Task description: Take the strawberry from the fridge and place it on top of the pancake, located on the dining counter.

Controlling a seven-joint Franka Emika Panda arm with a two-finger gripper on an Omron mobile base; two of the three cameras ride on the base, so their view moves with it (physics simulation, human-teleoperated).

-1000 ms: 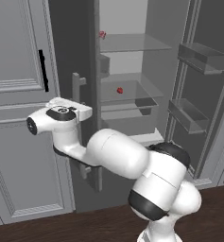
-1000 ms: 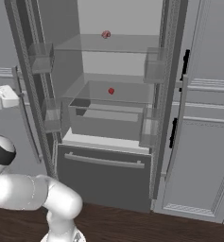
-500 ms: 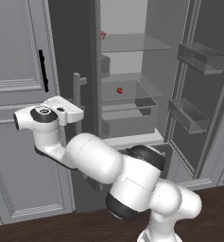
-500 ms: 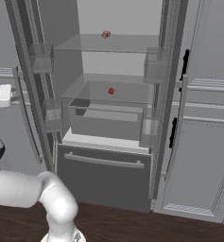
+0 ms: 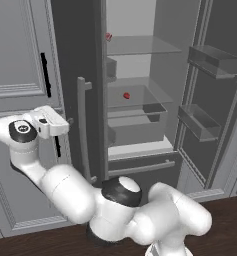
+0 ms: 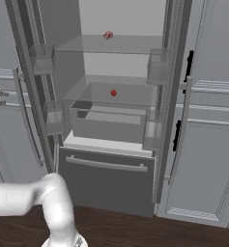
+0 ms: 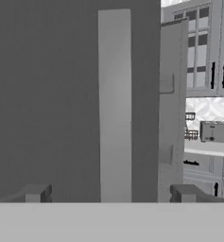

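2 base views flank the open fridge interior, hand view close on its door.

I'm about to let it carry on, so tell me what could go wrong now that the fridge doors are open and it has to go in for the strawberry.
The open gripper sits beside the left door's handle; swinging inward, the arm could knock that door. A paler mottled red lump lies on the upper shelf, so it might get picked instead of the strawberry. The berry is tiny and sits deep inside, so the grasp may miss.
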